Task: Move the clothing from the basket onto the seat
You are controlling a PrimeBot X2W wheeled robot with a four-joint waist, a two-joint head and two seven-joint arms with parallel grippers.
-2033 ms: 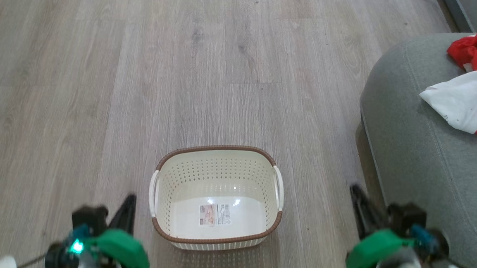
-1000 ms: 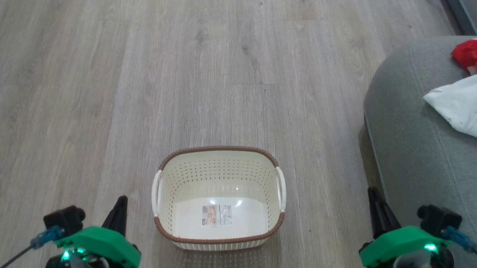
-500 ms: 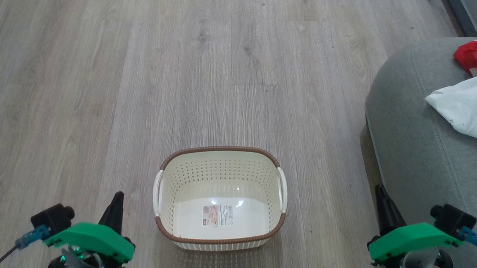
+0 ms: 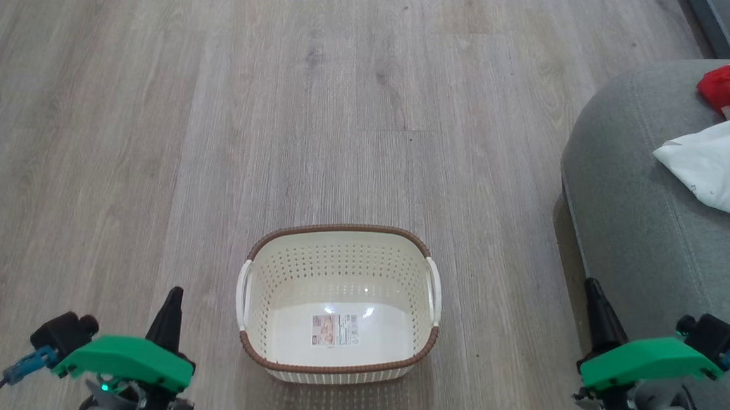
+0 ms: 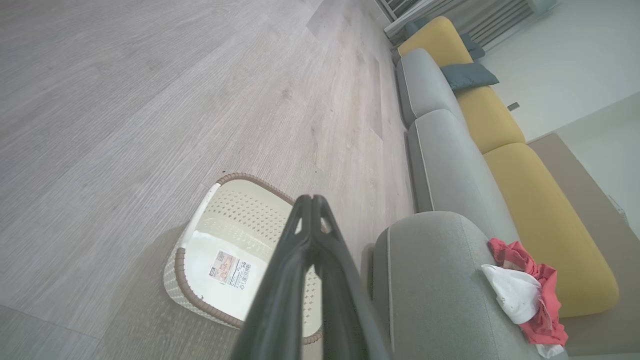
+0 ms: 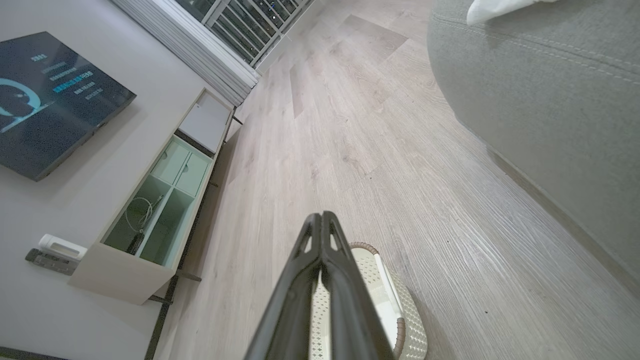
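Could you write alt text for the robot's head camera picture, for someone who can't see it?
A cream perforated basket, bare but for a label sticker, stands on a wood-plank floor at centre. Red and white clothing lies on a grey-green seat at right. The left hand and right hand, both closed, flank the basket near the bottom edge.

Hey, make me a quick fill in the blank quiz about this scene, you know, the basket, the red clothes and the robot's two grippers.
1. The basket stands on the wooden ____.
2. The red and white clothing lies on the grey-green ____, not in the basket.
3. The fingers of the left gripper and of the right gripper are pressed ____.
4. In the head view, the basket sits ____ the two grippers.

Missing words: floor; seat; shut; between.
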